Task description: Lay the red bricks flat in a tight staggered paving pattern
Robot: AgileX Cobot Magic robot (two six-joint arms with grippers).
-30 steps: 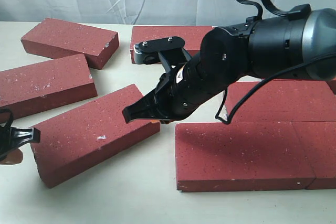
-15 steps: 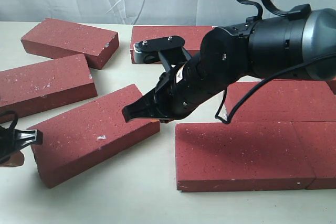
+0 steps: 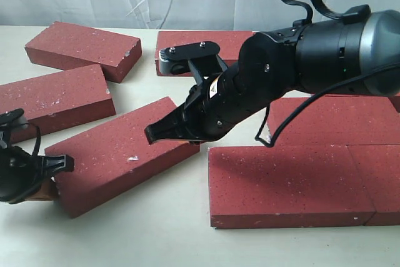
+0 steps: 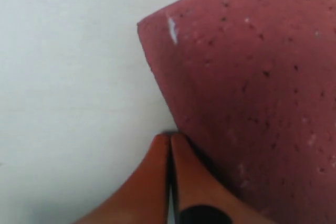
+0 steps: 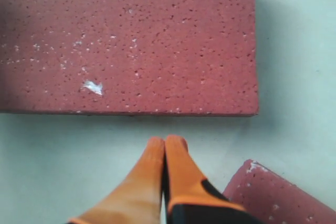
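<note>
The red bricks lie flat on the pale table. One slanted brick (image 3: 122, 154) sits left of centre. My left gripper (image 3: 55, 179) is shut and empty, its fingertips (image 4: 169, 139) touching that brick's (image 4: 252, 103) end near a corner. My right gripper (image 3: 187, 143) is also shut and empty. Its tips (image 5: 165, 142) hover well above the table near the slanted brick's (image 5: 131, 40) long side, beside the corner of a laid brick (image 5: 278, 192). Laid bricks (image 3: 287, 186) (image 3: 381, 179) (image 3: 337, 123) sit tight together at the right.
Loose bricks lie at the back left (image 3: 84, 48), the left (image 3: 53, 101) and the back centre (image 3: 187, 45), the last partly hidden by my right arm (image 3: 300, 60). A white cloth backdrop hangs behind the table.
My left gripper has moved right and down against the slanted brick's end, and the brick has slid right towards the right gripper and the laid bricks. The right arm has barely moved.
</note>
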